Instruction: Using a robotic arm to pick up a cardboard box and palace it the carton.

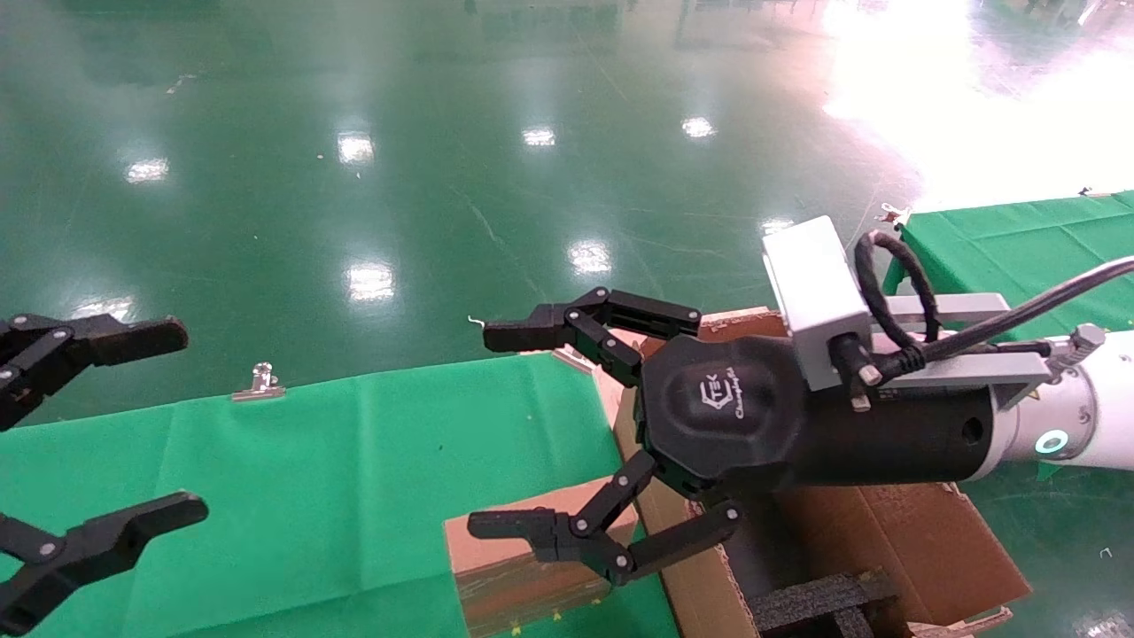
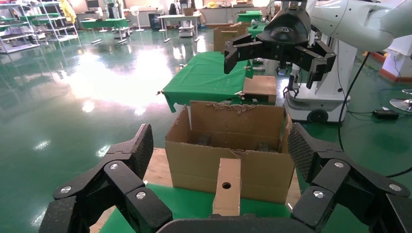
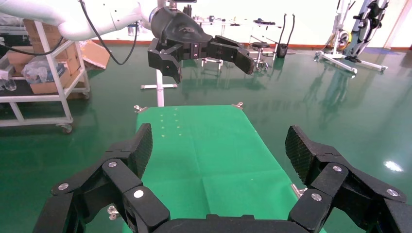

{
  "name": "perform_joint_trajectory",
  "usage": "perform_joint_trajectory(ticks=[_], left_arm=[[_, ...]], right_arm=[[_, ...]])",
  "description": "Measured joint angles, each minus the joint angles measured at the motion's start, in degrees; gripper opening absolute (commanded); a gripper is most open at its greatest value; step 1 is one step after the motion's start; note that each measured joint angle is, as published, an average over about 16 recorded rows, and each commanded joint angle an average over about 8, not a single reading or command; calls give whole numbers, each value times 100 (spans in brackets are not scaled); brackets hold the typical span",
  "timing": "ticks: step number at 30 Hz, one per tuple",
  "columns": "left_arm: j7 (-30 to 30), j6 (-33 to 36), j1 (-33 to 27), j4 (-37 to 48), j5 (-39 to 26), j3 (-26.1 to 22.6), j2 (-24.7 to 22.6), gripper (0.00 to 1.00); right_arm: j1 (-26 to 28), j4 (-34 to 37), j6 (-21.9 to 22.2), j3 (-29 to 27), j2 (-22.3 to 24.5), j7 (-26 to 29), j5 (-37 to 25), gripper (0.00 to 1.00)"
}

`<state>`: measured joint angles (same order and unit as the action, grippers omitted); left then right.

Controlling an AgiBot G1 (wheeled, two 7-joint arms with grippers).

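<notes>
The small cardboard box [image 1: 523, 567] stands on the green table [image 1: 310, 478], right beside the carton [image 1: 895, 540]. In the left wrist view its narrow face with the round hole [image 2: 227, 187] faces me, in front of the carton [image 2: 194, 162] with ragged flaps. Black foam [image 1: 824, 602] shows inside the carton. My right gripper [image 1: 500, 430], on the white arm, hovers open and empty above the box and the carton's near wall; it also shows in the left wrist view [image 2: 279, 46]. My left gripper [image 1: 182, 423] is open and empty at the table's left side, level with the box.
A metal clip [image 1: 259, 381] holds the cloth at the table's far edge. A second green table [image 1: 1019, 239] stands at the far right. Glossy green floor lies beyond. The right wrist view shows bare green cloth [image 3: 209, 145] and the left gripper [image 3: 199, 48] farther off.
</notes>
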<state>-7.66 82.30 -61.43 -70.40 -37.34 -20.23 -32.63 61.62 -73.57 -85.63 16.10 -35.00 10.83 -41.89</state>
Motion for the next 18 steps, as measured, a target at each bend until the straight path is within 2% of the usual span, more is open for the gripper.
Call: perform_joint_trajectory(ticks=[1,10,18], left_arm=[[0,0,0,0,0,0,0,0],[0,0,0,0,0,0,0,0],[0,0,0,0,0,0,0,0]], right_arm=[[0,0,0,0,0,0,0,100],[98,-23,28,109,-1,92,-232,100],[622,4,-13,564,-118,389,-1193,100]])
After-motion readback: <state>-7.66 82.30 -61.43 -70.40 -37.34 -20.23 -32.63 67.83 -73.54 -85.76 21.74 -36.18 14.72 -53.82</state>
